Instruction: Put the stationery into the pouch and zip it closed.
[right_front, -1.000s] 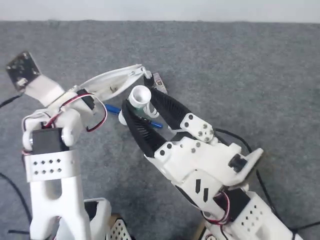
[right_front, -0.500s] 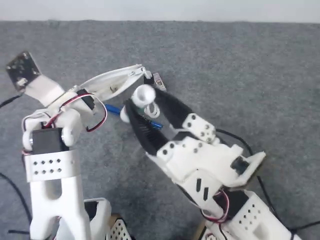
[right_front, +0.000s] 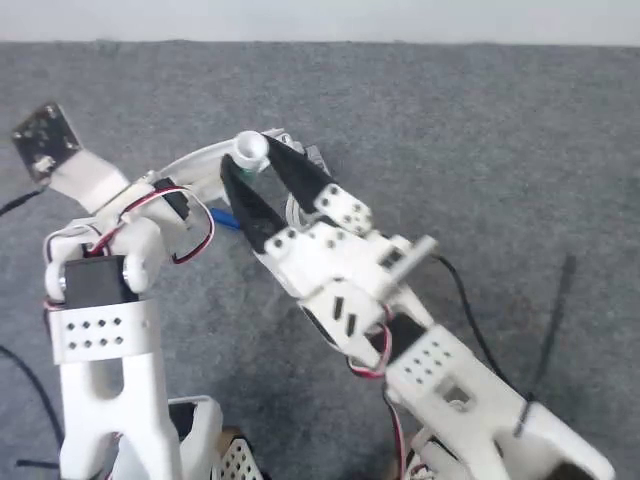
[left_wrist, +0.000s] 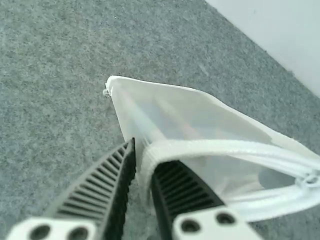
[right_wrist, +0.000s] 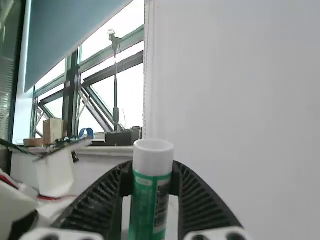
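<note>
A translucent white pouch (left_wrist: 200, 125) lies on the grey carpet, and my left gripper (left_wrist: 142, 150) is shut on its rim near one end. The high view has the pouch rim (right_front: 195, 165) arching beside the left arm. My right gripper (right_front: 250, 153) is shut on a glue stick (right_front: 249, 148) with a white cap and green body, held up above the pouch's open edge. In the right wrist view the glue stick (right_wrist: 150, 200) stands upright between the black fingers (right_wrist: 197, 200), pointing away from the table. A blue pen (right_front: 225, 218) lies on the carpet, partly under the right arm.
Grey carpet (right_front: 480, 130) stretches open to the far right. A black cable (right_front: 555, 300) runs by the right arm's base. The left arm's camera board (right_front: 45, 140) sticks out at the far left. A small grey item (right_front: 318, 158) lies by the pouch's end.
The right arm has swung toward the far left with the glue stick, lowering it from beside the pen to over the pouch rim. The left arm and pouch have stayed put.
</note>
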